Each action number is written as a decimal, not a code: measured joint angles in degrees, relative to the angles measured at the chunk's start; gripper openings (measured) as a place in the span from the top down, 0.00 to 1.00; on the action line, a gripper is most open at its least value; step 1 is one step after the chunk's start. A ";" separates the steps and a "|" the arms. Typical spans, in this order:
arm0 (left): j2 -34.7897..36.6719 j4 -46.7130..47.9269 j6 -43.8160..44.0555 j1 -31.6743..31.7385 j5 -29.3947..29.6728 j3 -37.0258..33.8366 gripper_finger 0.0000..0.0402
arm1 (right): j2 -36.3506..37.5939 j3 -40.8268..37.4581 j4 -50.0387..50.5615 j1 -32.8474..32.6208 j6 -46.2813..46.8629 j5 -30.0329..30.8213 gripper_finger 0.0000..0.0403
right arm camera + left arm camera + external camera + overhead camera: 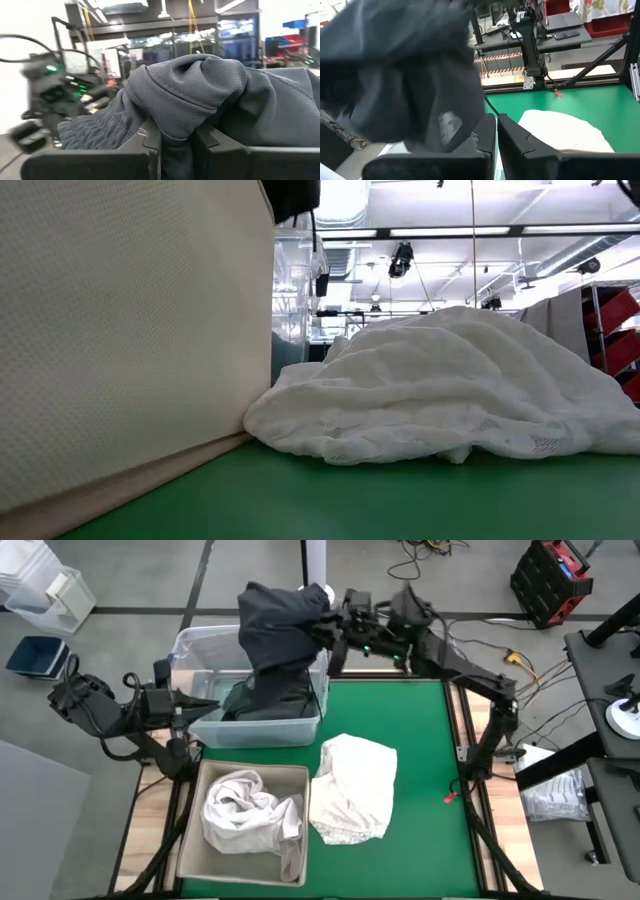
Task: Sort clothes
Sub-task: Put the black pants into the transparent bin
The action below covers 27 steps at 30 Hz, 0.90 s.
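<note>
Two grippers: our right gripper [330, 630] pinches a dark grey garment [280, 635], which hangs below it over the clear tub [200, 645]. Our left gripper [497, 131], fingers nearly together and empty, waits beside that tub. No readable labels. White garment [352, 786] lies on green table [420, 740].

**Colours on the sorting table**

The table mat [400, 740] is plain bright green, edged in pale wood. A dark grey garment [280, 625], ribbed at its folds, hangs from the black right gripper [177, 142] above the clear plastic tub [200, 645], which holds more dark fabric [270, 705]. A white garment [352, 785] with a fine knit texture lies on the green. The fabric bin [195, 800] is beige with a small woven pattern and holds white cloth [245, 810]. The left gripper [496, 135] is black
</note>
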<state>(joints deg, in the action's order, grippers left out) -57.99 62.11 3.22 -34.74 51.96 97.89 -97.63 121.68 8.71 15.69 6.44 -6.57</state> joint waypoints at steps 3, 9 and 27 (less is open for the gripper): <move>0.34 0.00 0.00 0.00 0.00 0.00 1.00 | -2.42 1.13 -0.02 1.89 0.05 -0.69 0.91; 1.17 0.02 0.07 0.00 0.00 -0.02 1.00 | -7.07 2.62 0.45 5.02 2.79 -2.06 0.91; 2.70 0.23 0.04 0.00 0.00 -0.04 1.00 | -16.55 2.68 7.64 7.48 6.64 -6.08 0.91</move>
<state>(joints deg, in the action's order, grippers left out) -55.29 62.33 3.27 -34.74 51.96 97.84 -114.17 124.36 16.35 23.18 13.08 -12.64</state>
